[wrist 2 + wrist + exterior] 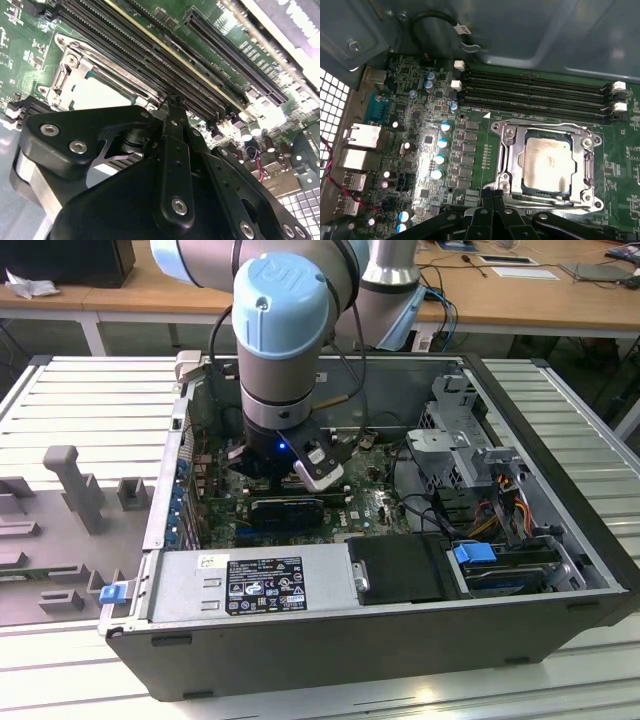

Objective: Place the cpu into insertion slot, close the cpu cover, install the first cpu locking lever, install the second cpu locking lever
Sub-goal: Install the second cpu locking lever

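I am reaching down into the open computer case (560,540), my arm (285,330) coming from above and my gripper (300,465) hanging low over the green circuit board (420,150). In both wrist views my fingers (172,125) stand pressed together with nothing between them, their tips just beside the edge of the insertion slot (502,150).

The cpu (547,160) lies flat inside the slot, its pale face up. The cpu cover (582,165) is folded down over it, the silvery frame ringing the chip so that the face shows through the cut-out centre. A thin metal lever (540,125) runs along the side of the frame nearest the long black memory slots (535,92); it looks seated low against the frame, though I cannot be sure it is latched. The lever on the side by my fingertips is partly hidden behind my own fingers.

In the second wrist view the socket (100,82) shows just past my fingertips, washed out by glare, with the memory slots running alongside it.

In the exterior view the case lies on its side on a ribbed metal table (90,400).
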You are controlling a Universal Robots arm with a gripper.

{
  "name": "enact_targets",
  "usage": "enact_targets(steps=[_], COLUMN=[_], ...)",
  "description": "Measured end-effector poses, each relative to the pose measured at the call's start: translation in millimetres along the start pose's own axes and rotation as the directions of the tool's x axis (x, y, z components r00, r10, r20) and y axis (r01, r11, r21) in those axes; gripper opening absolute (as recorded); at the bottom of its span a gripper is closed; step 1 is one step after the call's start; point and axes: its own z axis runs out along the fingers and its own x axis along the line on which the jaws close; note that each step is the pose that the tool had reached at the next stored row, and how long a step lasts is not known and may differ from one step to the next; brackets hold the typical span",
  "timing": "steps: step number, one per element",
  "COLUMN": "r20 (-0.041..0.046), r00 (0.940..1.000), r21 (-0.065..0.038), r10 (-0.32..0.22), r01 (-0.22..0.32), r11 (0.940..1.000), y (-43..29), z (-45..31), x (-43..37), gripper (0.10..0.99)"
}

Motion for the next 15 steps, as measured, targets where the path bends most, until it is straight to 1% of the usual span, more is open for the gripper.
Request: enact_targets(steps=[1,2,4,7,9,12,13,15], r20=[0.0006,0.0010,0.0006,0.0007,0.0011,0.0006,0.0006,0.0008], r00=[1.0000,1.0000,1.0000,1.0000,1.0000,1.0000,1.0000,1.0000], r21=[-0.008,-0.014,-0.016,-0.017,-0.018,-0.017,-0.017,-0.018], r10=[-0.002,-0.004,-0.005,-0.007,-0.007,-0.007,-0.007,-0.007], r01=[0.002,0.004,0.005,0.007,0.007,0.007,0.007,0.007], r11=[1.0000,0.9999,0.9999,0.9998,0.9998,0.9998,0.9998,0.9998], y=[-0.3,-0.6,-1.3,-1.4,-0.1,3.8,4.8,5.1], z=[1.2,2.7,4.8,4.3,0.0,-15.3,-18.8,-19.9], x=[0.0,0.0,0.1,0.1,-0.1,-0.3,-0.4,-0.4], gripper=[0.106,0.106,0.106,0.106,0.106,0.106,0.106,0.106])
